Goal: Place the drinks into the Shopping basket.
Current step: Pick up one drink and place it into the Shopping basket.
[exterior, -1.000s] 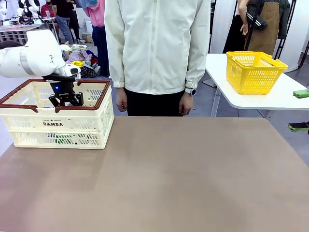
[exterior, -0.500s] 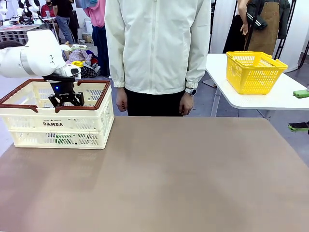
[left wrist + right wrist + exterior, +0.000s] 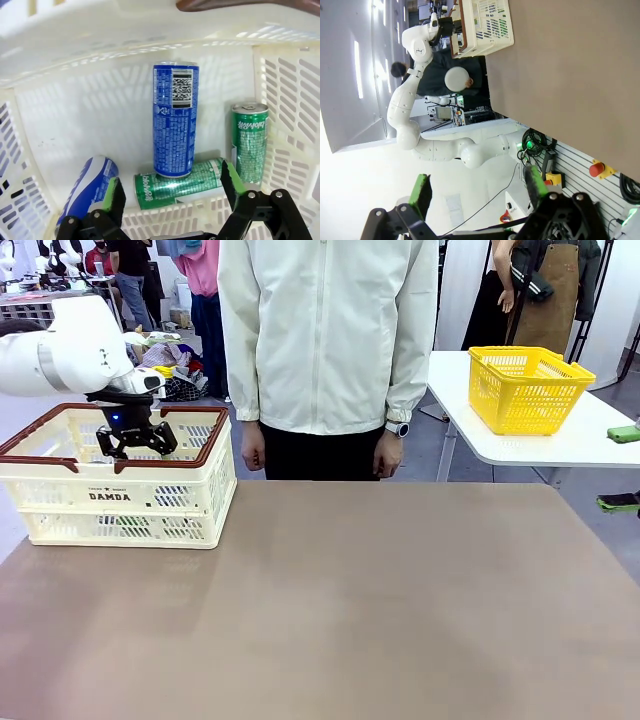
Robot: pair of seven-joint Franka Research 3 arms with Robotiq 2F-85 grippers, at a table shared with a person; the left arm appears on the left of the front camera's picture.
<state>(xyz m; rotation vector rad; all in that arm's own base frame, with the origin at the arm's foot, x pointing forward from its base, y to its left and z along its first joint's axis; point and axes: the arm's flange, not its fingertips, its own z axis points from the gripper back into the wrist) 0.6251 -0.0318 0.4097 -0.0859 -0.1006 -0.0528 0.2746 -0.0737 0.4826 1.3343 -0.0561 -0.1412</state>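
Note:
The Shopping basket (image 3: 216,443), cream-white with a red-brown rim, stands at the table's far left. My left gripper (image 3: 136,444) hangs inside its top, open and holding nothing. In the left wrist view the basket's slotted wall (image 3: 292,125) surrounds the drinks. A blue can (image 3: 174,120) sits in the middle, its lower end against a green can (image 3: 177,183) lying on its side. Another green can (image 3: 249,142) is at the right wall and another blue can (image 3: 86,192) at the lower left. My left gripper (image 3: 171,184) is spread open just above them. My right gripper (image 3: 476,189) is open, far from the basket.
A person in a white jacket (image 3: 325,335) stands at the far edge, hands down at the sides. A yellow mesh basket (image 3: 527,388) sits on a separate white table (image 3: 560,445) at the right. The brown tabletop (image 3: 370,600) stretches in front of me.
My left gripper has opened inside the basket and risen slightly. The person and the right arm have stayed still.

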